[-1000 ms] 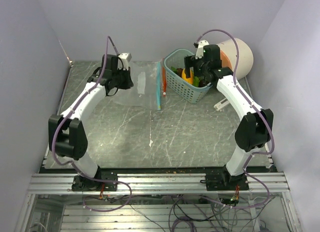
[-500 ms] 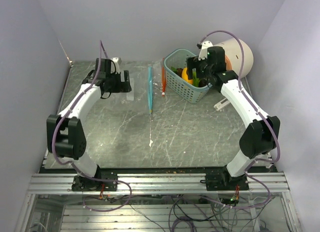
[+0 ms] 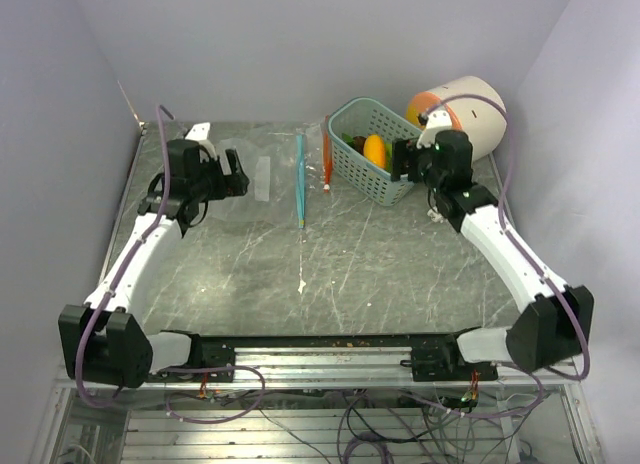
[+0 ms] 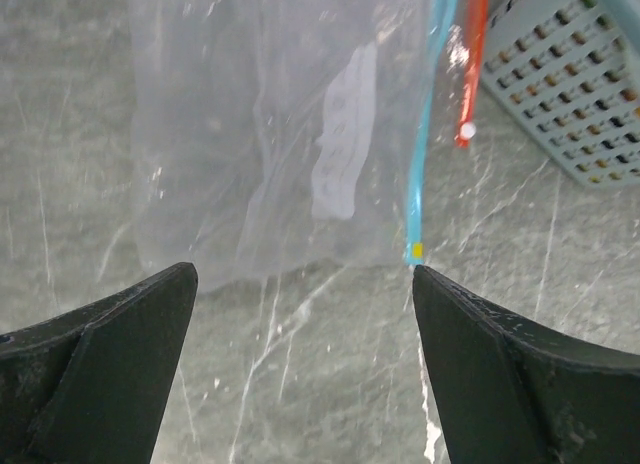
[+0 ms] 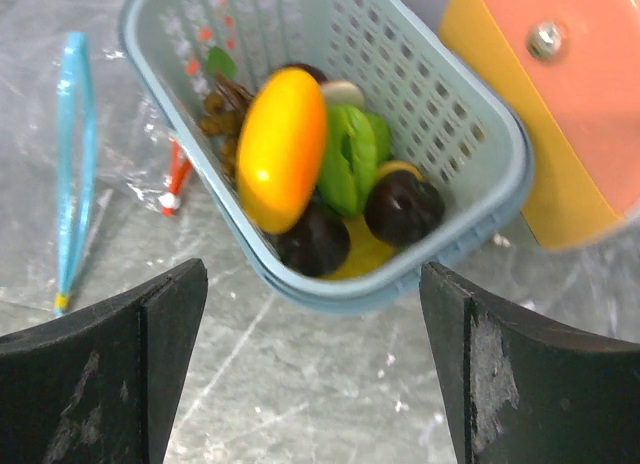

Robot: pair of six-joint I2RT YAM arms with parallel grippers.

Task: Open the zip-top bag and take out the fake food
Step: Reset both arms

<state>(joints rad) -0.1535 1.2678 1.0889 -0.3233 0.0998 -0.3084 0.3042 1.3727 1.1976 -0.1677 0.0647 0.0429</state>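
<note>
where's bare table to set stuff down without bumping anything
The widest bare patch is the near middle of the table, between its front edge and the zip-top bag. The far right is crowded: the basket of fake food sits beside the cylinder.

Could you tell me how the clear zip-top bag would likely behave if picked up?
The bag lies flat and wrinkled, so it would probably drape limply. Its glossy thin film looks light and likely slippery. The blue zip strip seems its stiffest part.
</note>
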